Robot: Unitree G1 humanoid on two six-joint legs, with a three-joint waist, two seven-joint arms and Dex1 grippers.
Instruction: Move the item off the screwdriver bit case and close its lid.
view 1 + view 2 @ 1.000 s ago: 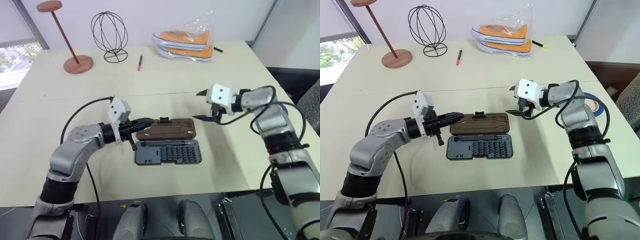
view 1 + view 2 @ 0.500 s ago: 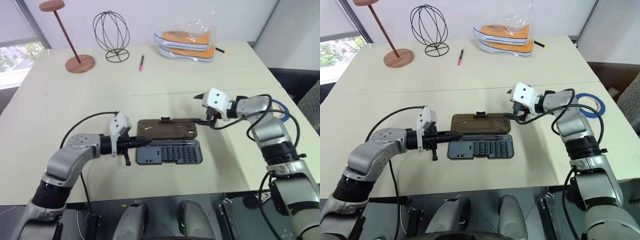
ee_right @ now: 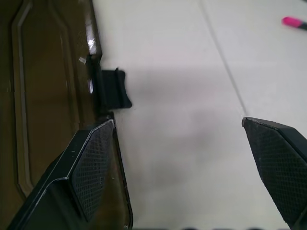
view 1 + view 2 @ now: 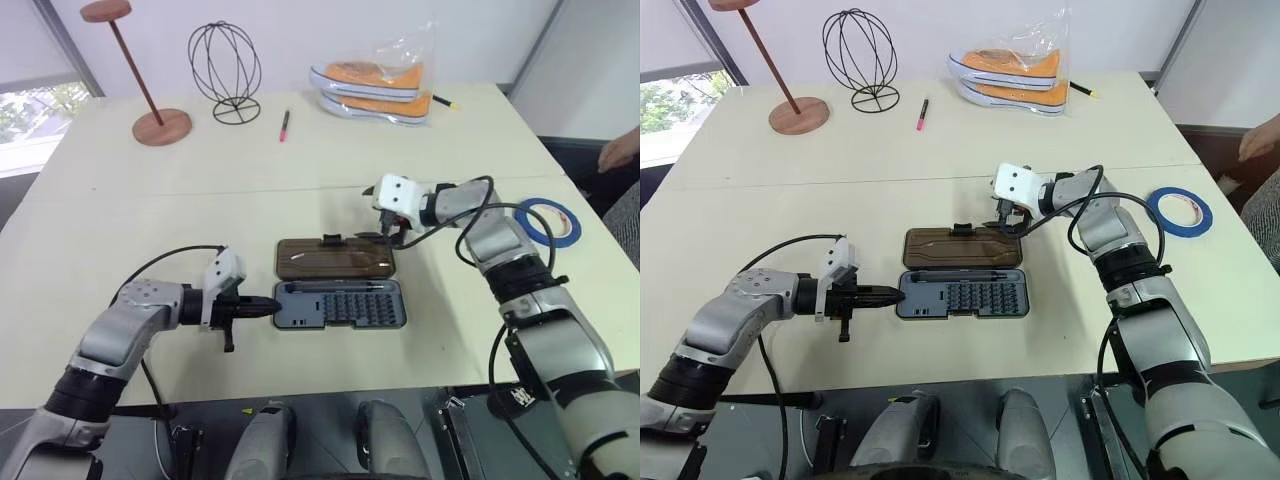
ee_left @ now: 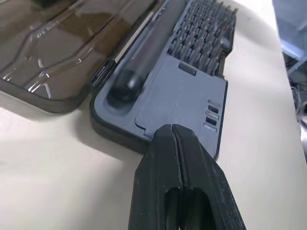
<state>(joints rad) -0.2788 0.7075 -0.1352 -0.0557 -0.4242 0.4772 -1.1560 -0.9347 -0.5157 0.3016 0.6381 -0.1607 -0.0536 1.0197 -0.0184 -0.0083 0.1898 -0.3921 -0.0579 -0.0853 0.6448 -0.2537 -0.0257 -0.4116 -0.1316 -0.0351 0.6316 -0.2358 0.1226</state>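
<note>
Left gripper (image 4: 892, 294) clenched empty, tips at the near-left end of the screwdriver bit case (image 4: 962, 295), probably bracing it. Lid (image 4: 962, 246) lies open flat behind. Right gripper (image 4: 1008, 224) spread wide at the lid's far edge, seemingly to flip it. Blue tape roll (image 4: 1180, 211) sits well off right.

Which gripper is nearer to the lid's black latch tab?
Right. The right gripper is open at the lid's far edge, just right of the latch tab. The left gripper is shut at the screwdriver bit case's left end.
</note>
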